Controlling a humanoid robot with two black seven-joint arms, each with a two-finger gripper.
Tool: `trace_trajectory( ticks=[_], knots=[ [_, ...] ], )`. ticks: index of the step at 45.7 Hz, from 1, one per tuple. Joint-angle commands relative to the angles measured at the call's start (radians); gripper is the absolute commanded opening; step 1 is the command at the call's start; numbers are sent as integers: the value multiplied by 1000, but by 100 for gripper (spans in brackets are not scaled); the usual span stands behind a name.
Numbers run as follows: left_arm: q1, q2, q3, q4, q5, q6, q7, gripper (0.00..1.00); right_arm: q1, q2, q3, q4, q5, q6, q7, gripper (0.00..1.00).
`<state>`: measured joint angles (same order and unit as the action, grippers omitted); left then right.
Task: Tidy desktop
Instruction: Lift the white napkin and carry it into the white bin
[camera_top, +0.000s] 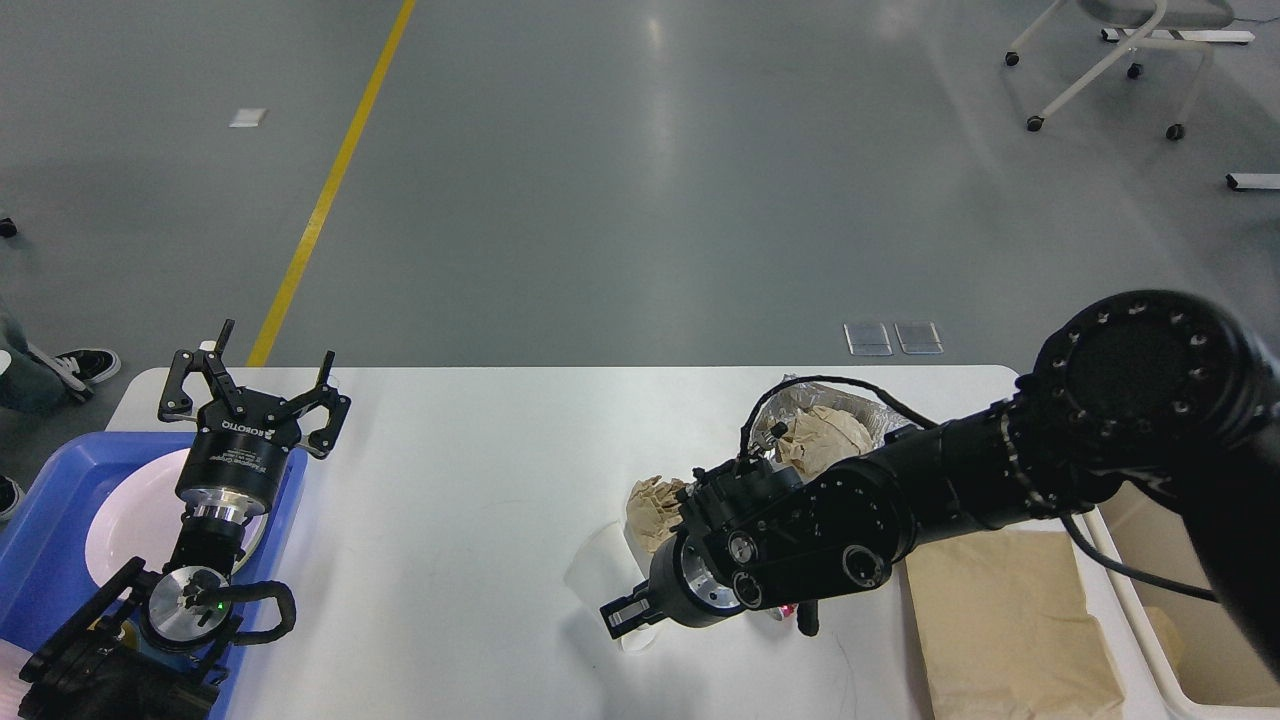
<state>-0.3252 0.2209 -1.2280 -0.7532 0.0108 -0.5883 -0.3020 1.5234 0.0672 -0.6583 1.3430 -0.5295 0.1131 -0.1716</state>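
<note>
The desk (450, 480), broad and white, fills the lower part of the head view and carries the litter to be cleared. The right hand (632, 616) reaches low across its middle and appears clenched on the near rim of a white paper cup (600, 575), which hangs tilted just off the surface, probably so it can be carried away; the fingers are dark and seen nearly end-on, so the grip is a judgement. Just beside the cup lies a crumpled brown paper ball (655, 505), and farther back a foil wrapper (800, 425) holds more crumpled paper. A flat brown paper bag (1010, 620) lies near the cream bin (1160, 640) at the right edge, the likely destination. The left hand (255, 372) hovers released, fingers spread, above the blue tray (40, 560) with its white plate (130, 510), apparently waiting.
</note>
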Motion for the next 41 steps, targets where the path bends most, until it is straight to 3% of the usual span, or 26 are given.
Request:
trace_trajectory(
  ticks=[1,12,20,33,41],
  knots=[
    [0,0,1,0,0,-1,0,96,145,-63,-6,79,107,28,12,0],
    [0,0,-1,0,0,-1,0,96,526,-176,-175,139,396,226,34,0],
    [0,0,1,0,0,1,0,96,785,-218,-280,208,474,404,32,0],
    [0,0,1,0,0,1,0,96,983,-225,-561,292,687,416,24,0],
    [0,0,-1,0,0,1,0,96,1000,-225,-705,306,781,407,24,0]
  ],
)
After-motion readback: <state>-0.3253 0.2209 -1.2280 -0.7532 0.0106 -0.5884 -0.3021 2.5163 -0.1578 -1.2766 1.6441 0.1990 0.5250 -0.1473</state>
